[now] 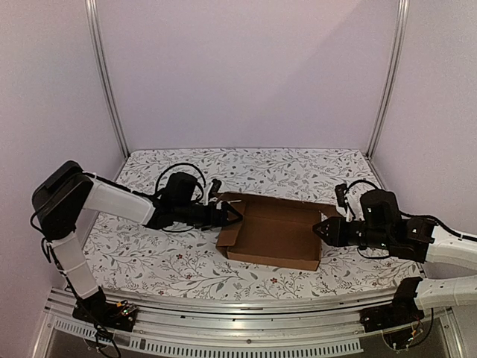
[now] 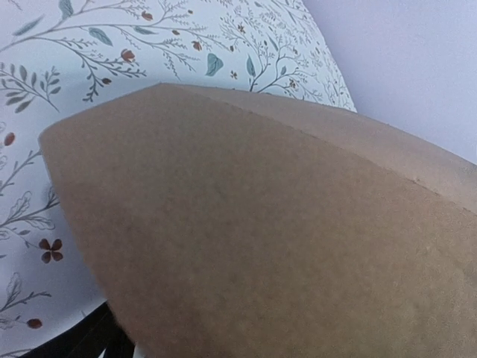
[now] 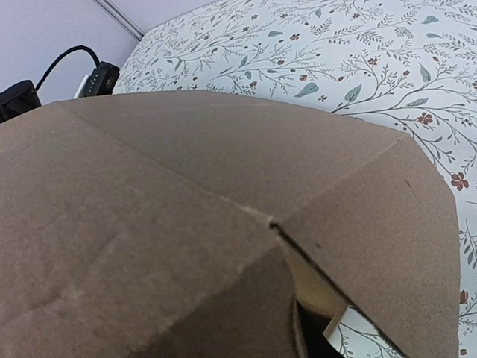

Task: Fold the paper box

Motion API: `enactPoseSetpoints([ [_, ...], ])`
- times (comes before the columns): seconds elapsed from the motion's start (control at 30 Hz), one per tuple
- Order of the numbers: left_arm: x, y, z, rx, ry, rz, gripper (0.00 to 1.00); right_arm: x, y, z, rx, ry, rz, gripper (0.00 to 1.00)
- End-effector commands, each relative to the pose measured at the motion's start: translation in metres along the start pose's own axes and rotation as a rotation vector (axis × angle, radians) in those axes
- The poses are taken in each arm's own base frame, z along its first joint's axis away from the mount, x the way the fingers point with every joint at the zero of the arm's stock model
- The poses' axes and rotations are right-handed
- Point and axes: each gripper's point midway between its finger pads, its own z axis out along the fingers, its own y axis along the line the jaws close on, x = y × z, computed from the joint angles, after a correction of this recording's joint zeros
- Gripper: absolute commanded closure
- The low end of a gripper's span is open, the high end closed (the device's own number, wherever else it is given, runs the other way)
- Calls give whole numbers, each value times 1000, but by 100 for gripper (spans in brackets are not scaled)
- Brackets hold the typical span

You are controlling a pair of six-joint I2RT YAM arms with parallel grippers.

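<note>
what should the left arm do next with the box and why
Probably close the left gripper on the left end wall of the box. Its jaws stand open right at that wall, the box lies open on top, and the right gripper sits at the opposite end, seemingly bracing it. A grip there should let it fold that wall.

plain brown paper box [image 1: 276,237], white floral tablecloth [image 1: 164,261]

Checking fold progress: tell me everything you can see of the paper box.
The paper box is plain brown cardboard, half-formed into a shallow open tray with walls raised, lying flat mid-table on the floral cloth. The left gripper meets its left end, the right gripper its right end wall; actual grip is unclear.
</note>
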Motion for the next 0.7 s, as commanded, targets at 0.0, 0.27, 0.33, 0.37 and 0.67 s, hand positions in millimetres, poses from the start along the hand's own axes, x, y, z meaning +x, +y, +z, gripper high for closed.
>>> enactPoseSetpoints([
  [0.0, 1, -6, -1, -86, 21, 69, 10, 5, -5, 1, 11, 3, 10, 66],
  [0.27, 0, -7, 0, -172, 28, 106, 24, 5, -2, 0, 4, 0, 3, 66],
  [0.33, -2, -10, -2, -179, 21, 114, 27, 3, 0, -1, -2, -5, -1, 67],
  [0.37, -3, -10, -3, -184, 17, 116, 29, 2, 1, -1, -1, -10, -3, 67],
  [0.67, -7, -11, -6, -235, -7, 131, 32, -36, 1, -11, 59, -148, 49, 65],
])
